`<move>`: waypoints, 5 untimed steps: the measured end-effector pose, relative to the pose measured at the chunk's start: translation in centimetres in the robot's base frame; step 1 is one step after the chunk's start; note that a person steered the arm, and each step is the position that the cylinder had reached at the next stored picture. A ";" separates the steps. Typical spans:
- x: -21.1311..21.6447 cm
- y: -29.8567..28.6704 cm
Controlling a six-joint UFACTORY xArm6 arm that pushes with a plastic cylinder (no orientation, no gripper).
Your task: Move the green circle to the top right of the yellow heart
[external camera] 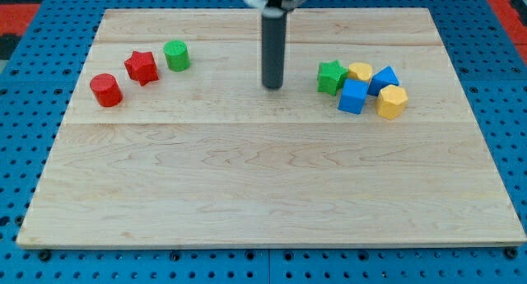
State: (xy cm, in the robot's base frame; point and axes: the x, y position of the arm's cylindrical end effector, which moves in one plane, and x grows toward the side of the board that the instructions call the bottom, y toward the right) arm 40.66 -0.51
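My tip (272, 86), the lower end of the straight dark rod, is resting on the pale wooden tabletop (263, 185) near the middle of its top edge. It is holding nothing and touching no block; it is a plain rod with nothing to open or close.

The green circle block (176, 55) is sitting towards the top left corner, well apart from my tip on the view's left. Just beside it, running towards the left edge, are lying a red star block (142, 67) and a red circle block (106, 90).

Towards the top right corner a cluster is sitting close together: a green star block (331, 76), the yellow heart block (360, 71) beside it, a blue block (384, 78), a blue cube block (353, 96) and a yellow hexagon block (392, 102). My tip is standing between the two groups, nearer the cluster.
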 end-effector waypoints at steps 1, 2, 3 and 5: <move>2.8 -12.6; 1.3 -21.0; -0.3 -20.1; 2.9 -21.5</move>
State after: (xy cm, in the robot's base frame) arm 43.52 -22.04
